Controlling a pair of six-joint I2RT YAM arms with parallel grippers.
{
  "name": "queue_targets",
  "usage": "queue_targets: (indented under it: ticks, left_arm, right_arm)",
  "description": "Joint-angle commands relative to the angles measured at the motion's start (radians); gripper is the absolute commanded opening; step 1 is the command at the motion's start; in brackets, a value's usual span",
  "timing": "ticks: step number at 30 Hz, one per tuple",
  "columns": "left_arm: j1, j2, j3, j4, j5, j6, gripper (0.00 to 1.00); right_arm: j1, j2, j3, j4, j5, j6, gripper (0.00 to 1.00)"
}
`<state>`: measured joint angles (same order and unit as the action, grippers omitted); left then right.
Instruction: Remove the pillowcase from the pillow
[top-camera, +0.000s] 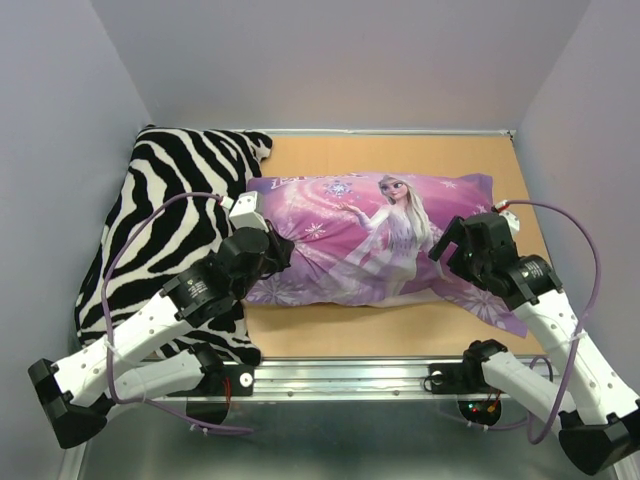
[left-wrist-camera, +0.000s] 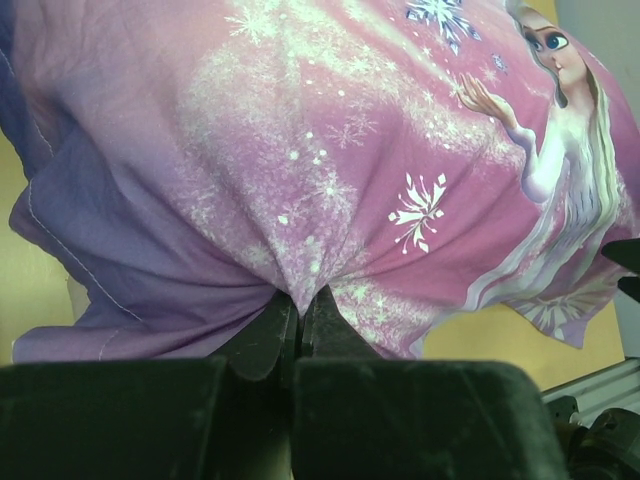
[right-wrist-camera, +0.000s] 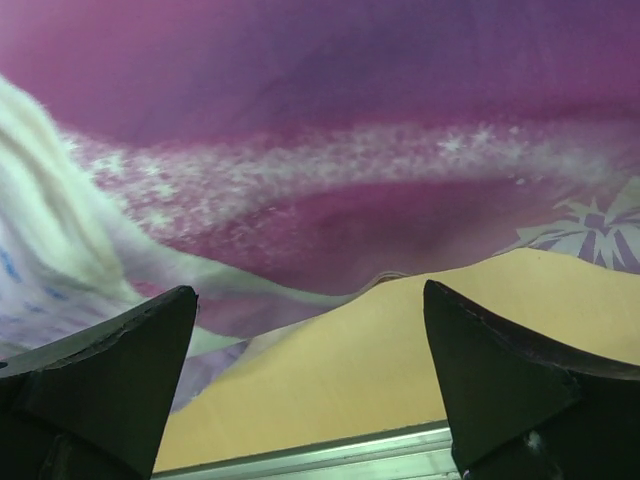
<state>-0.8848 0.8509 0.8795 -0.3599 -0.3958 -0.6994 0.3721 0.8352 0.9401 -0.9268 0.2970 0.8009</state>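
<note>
**Desk:** What have the end effectors got?

**Operator:** My left end effector (left-wrist-camera: 298, 300) is clenched. Its two black fingers are pinched together on a gathered fold of the thin pink-purple printed fabric pillowcase (top-camera: 370, 240), near its left end on the near side. The right end effector (right-wrist-camera: 310, 290) is released, with its fingers spread wide and nothing between them. It sits at the near right end of the pillowcase, and I cannot tell whether it touches the cloth.

**Desk:** Anything you can't make out?

**Operator:** The pillow is hidden, because the pillowcase covers it completely; I only see a plump bulge. The pillowcase lies across the middle of the tan wooden bench (top-camera: 400, 335). Its right end goes flat and limp under my right arm. In the left wrist view my own fingers block the near hem.

**Desk:** Surfaces?

**Operator:** The cloth is smooth and slightly shiny, with white snowflakes and a cartoon princess. It puckers into creases that fan out from the pinch. A soft black-and-white zebra-striped cushion (top-camera: 170, 220) sits at the left, touching the pillowcase's left end. A bright metal rail (top-camera: 340, 375) runs along the bench's near edge.
</note>
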Motion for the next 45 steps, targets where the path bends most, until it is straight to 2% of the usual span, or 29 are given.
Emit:
queue_targets:
  ticks: [1, 6, 9, 10, 12, 13, 15, 22, 27, 30, 35, 36, 37, 38, 39, 40, 41, 43, 45]
  left_arm:
    - [-0.005, -0.059, 0.076, 0.130, -0.052, 0.029, 0.00]
    - [-0.005, -0.061, 0.101, 0.110, -0.058, 0.040, 0.00]
    - [-0.005, -0.059, 0.124, 0.098, -0.052, 0.055, 0.00]
    - [-0.005, -0.053, 0.131, 0.090, -0.045, 0.070, 0.00]
    - [-0.005, -0.039, 0.171, 0.066, -0.035, 0.089, 0.00]
    - [-0.006, -0.024, 0.188, 0.052, -0.032, 0.100, 0.00]
    - [-0.005, -0.015, 0.238, 0.018, -0.022, 0.132, 0.00]
    - [-0.005, -0.006, 0.346, -0.091, 0.035, 0.210, 0.00]
    - [-0.005, 0.011, 0.443, -0.183, 0.173, 0.192, 0.00]
    - [-0.006, 0.040, 0.492, -0.200, 0.196, 0.184, 0.00]
    - [0.009, 0.169, 0.542, -0.133, 0.228, 0.164, 0.01]
    - [0.029, 0.194, 0.556, -0.122, 0.238, 0.155, 0.01]
    - [0.094, 0.236, 0.552, -0.104, 0.265, 0.144, 0.01]
    - [0.166, 0.253, 0.537, -0.068, 0.425, 0.126, 0.01]
    - [0.238, 0.267, 0.511, 0.032, 0.536, 0.098, 0.01]
    - [0.303, 0.289, 0.430, 0.102, 0.637, 0.012, 0.01]
    - [0.404, 0.303, 0.342, 0.248, 0.785, -0.065, 0.04]
    - [0.449, 0.379, 0.312, 0.331, 0.830, -0.089, 0.10]
    - [0.474, 0.445, 0.338, 0.340, 0.798, -0.077, 0.11]
  right_arm:
    - [-0.010, -0.007, -0.067, 0.025, 0.066, 0.113, 1.00]
    - [-0.010, -0.039, -0.236, 0.311, 0.100, 0.112, 1.00]
    - [-0.009, -0.067, -0.309, 0.459, 0.122, 0.095, 0.89]
    - [-0.009, -0.083, -0.311, 0.501, 0.122, 0.089, 0.65]
    - [-0.009, -0.094, -0.284, 0.519, 0.122, 0.069, 0.33]
    - [-0.009, -0.097, -0.253, 0.519, 0.125, 0.051, 0.11]
    - [-0.009, -0.102, -0.138, 0.511, 0.134, -0.038, 0.01]
    - [-0.009, -0.068, 0.320, 0.352, 0.107, -0.228, 0.01]
    - [-0.009, 0.013, 0.590, 0.283, 0.060, -0.279, 0.01]
    - [-0.010, 0.091, 0.667, 0.269, 0.068, -0.307, 0.00]
    - [-0.009, 0.394, 0.707, 0.296, 0.004, -0.333, 0.01]
    - [-0.009, 0.439, 0.709, 0.305, -0.007, -0.338, 0.01]
    - [-0.007, 0.479, 0.704, 0.350, -0.019, -0.341, 0.01]
    - [-0.010, 0.572, 0.698, 0.373, -0.045, -0.347, 0.00]
    - [-0.015, 0.619, 0.706, 0.390, -0.050, -0.350, 0.01]
    - [-0.021, 0.678, 0.718, 0.405, -0.055, -0.351, 0.01]
    - [-0.044, 0.787, 0.759, 0.408, -0.100, -0.348, 0.01]
    - [-0.070, 0.901, 0.801, 0.416, -0.159, -0.326, 0.01]
    - [-0.099, 1.026, 0.842, 0.424, -0.190, -0.301, 0.01]
